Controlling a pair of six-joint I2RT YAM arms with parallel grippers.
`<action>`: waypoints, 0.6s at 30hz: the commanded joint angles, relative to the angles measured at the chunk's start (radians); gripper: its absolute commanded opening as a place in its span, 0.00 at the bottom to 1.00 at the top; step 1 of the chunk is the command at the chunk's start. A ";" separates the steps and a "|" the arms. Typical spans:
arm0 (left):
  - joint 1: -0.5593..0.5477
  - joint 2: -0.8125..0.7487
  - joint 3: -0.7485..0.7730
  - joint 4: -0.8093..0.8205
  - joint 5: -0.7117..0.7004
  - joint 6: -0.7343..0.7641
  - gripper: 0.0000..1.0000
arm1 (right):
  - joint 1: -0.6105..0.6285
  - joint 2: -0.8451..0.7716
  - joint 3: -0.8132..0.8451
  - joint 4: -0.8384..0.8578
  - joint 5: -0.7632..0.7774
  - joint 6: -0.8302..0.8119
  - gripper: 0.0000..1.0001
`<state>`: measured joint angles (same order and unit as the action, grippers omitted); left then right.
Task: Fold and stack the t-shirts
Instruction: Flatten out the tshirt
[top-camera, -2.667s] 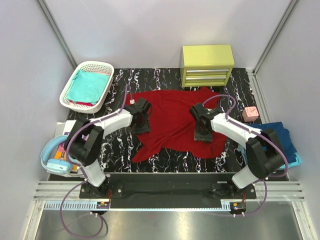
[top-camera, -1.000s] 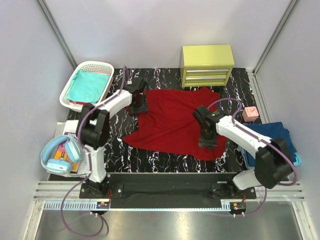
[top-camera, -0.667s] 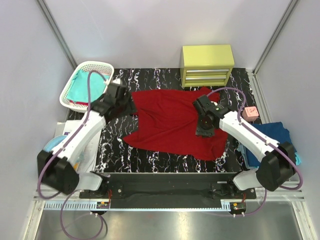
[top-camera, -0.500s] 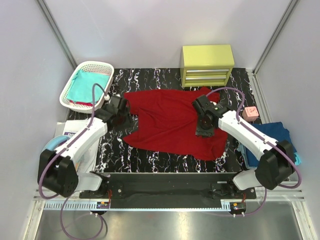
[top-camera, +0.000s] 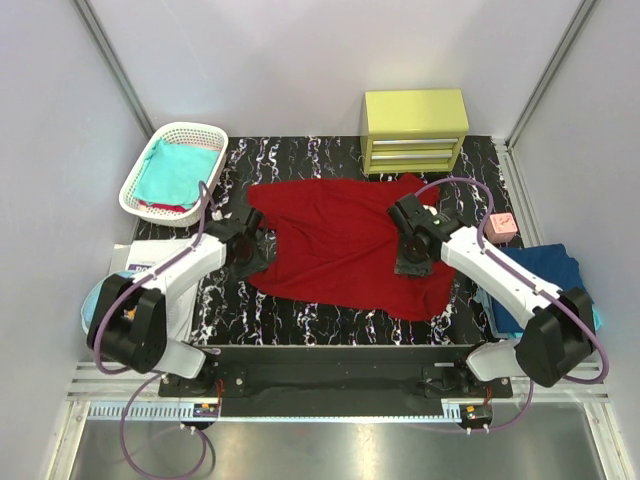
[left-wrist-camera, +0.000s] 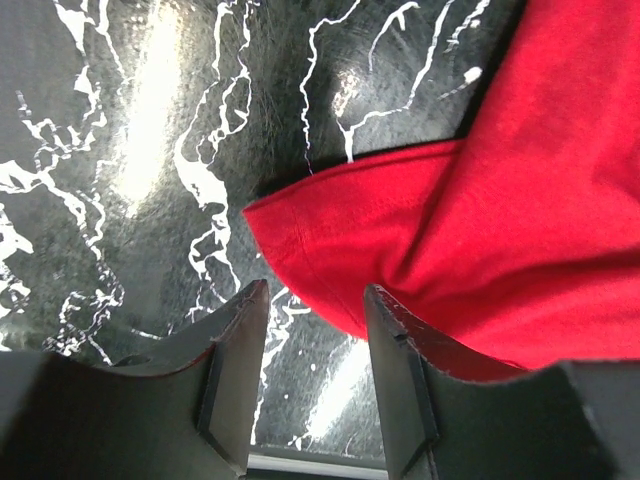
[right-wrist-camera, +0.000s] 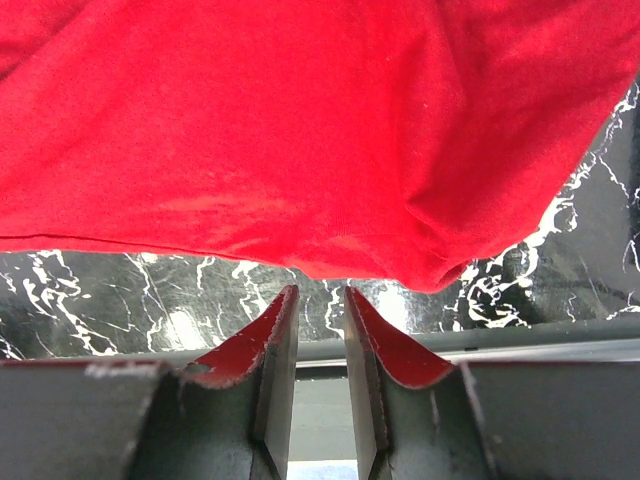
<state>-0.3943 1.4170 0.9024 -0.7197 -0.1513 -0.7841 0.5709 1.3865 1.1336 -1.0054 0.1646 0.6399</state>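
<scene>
In the middle of the table (top-camera: 300, 155) the dark red t-shirt (top-camera: 345, 240) lies spread out, mostly flat with a few soft ridges. One pointed corner reaches toward the left edge.

The left gripper (left-wrist-camera: 315, 345) is low over that corner. Its fingers stand moderately apart, with the tip of the cloth just entering the gap and not pinched. The right gripper (right-wrist-camera: 320, 330) sits at the near hem toward the right edge, its fingers narrow and nothing visible between them.

The shirt looks light and limp, so it will probably sag and trail instead of holding a shape, and may slide on the glossy surface. The stitched hem and corners look like the firmest places to pinch. Taking hold mid-panel would likely bunch a single layer.
</scene>
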 joint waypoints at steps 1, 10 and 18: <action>0.002 0.057 0.007 0.066 -0.007 -0.011 0.47 | 0.011 -0.046 -0.020 0.010 0.023 -0.005 0.32; 0.014 0.180 0.069 0.100 -0.005 0.005 0.43 | 0.009 -0.044 -0.018 0.010 0.021 -0.022 0.32; 0.015 0.207 0.076 0.108 0.006 0.012 0.21 | 0.009 -0.040 -0.021 0.011 0.036 -0.026 0.32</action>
<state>-0.3843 1.6165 0.9428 -0.6430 -0.1490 -0.7799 0.5709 1.3682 1.1114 -1.0073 0.1680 0.6250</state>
